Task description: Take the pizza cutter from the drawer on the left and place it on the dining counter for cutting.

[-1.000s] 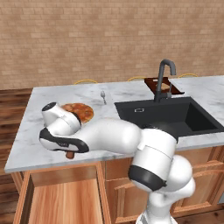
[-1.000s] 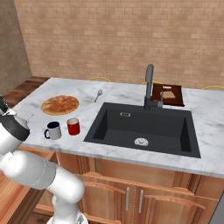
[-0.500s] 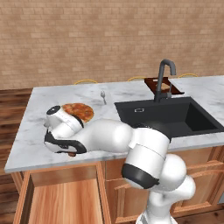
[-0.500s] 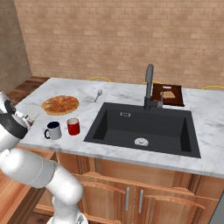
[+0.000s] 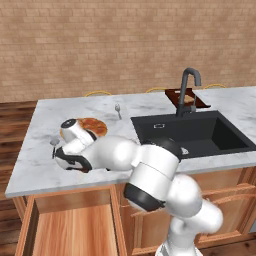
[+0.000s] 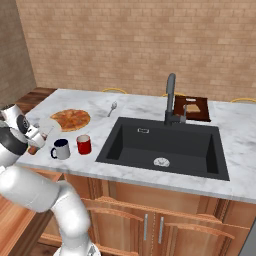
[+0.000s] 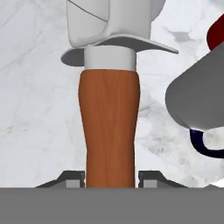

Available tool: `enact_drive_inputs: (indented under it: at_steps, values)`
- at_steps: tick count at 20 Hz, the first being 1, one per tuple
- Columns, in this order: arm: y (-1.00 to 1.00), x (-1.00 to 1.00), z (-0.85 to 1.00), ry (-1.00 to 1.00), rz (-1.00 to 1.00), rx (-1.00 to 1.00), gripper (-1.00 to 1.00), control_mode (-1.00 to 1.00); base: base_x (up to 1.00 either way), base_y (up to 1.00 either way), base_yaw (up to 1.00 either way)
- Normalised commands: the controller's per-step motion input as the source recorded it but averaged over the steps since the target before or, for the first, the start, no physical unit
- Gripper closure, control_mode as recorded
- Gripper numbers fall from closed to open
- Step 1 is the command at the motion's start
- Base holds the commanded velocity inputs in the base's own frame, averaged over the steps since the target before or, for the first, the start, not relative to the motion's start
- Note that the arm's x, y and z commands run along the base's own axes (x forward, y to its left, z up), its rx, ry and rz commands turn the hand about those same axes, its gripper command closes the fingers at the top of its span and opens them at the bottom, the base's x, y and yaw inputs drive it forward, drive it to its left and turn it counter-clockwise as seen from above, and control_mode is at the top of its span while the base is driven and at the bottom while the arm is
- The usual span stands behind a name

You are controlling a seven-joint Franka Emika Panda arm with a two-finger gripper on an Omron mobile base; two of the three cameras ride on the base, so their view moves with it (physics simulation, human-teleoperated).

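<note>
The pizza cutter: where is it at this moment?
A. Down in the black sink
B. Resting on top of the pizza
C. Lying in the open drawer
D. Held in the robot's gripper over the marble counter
D. In the hand view the pizza cutter's brown handle stands between the gripper's two fingertips, with the veined marble dining counter behind it and a mug beside it.

Between my jaws the pizza cutter (image 7: 109, 122) shows a smooth reddish wood handle and matt grey metal collar; below lies the counter (image 7: 30, 109), polished veined marble.

Mugs (image 6: 60, 148) before pizza (image 6: 70, 119), seemingly left of sink (image 6: 165, 146).
</note>
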Motion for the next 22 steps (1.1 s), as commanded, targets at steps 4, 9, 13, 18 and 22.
enact_drive_inputs:
  at_steps: [4, 9, 13, 18, 22]
  values:
    - [0.14, 0.61, -0.08, 0.0, 0.0, 0.0, 1.0, -1.0, 0.0, 0.0, 0.0]
    - [0.14, 0.38, -0.04, 0.0, 0.0, 0.0, 1.0, -1.0, 0.0, 0.0, 0.0]
    - [0.14, 0.22, -0.19, 0.0, 0.0, 0.0, 1.0, -1.0, 0.0, 0.0, 0.0]
    - [0.01, 0.11, -0.34, 0.0, 0.0, 0.0, 1.0, -1.0, 0.0, 0.0, 0.0]
    - [0.0, 0.1, -0.29, 0.0, 0.0, 0.0, 1.0, -1.0, 0.0, 0.0, 0.0]
